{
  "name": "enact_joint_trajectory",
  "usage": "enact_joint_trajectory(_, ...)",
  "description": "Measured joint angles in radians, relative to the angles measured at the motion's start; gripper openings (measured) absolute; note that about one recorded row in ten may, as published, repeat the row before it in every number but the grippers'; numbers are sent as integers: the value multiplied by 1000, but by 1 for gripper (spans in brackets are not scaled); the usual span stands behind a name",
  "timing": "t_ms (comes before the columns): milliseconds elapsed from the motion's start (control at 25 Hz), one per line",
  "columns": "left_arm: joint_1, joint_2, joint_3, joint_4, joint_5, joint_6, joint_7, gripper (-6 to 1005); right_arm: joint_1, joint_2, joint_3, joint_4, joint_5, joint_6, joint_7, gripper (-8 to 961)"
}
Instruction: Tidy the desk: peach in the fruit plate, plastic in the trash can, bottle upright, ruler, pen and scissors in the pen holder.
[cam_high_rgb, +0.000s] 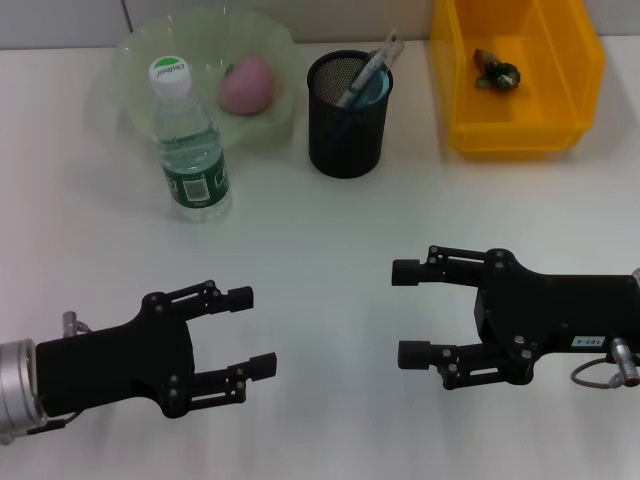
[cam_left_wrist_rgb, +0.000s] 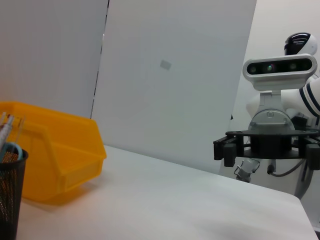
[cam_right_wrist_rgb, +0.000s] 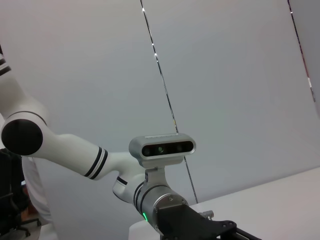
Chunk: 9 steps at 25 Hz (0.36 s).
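Jaws on both grippers are spread wide with nothing between them: left gripper (cam_high_rgb: 245, 332) and right gripper (cam_high_rgb: 412, 313) hover low over the near part of the white table (cam_high_rgb: 330, 230), facing each other. Bottle (cam_high_rgb: 190, 150) stands upright, cap up, just in front of the fruit plate (cam_high_rgb: 140, 60), where the pink peach (cam_high_rgb: 246, 85) sits. Black mesh pen holder (cam_high_rgb: 346, 115) stands between plate and yellow bin (cam_high_rgb: 560, 110); ruler, pen and scissors (cam_high_rgb: 368, 78) poke out of it, leaning toward the bin. Crumpled plastic (cam_high_rgb: 497, 70) lies in the bin. Plain grey wall panels (cam_left_wrist_rgb: 170, 75) sit behind the table.
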Motion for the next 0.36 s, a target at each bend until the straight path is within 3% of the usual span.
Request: enact_joint_trajectory(360, -4, -2, -1, 0, 0, -7, 0, 769, 1, 1, 0, 0, 1, -1, 0, 828)
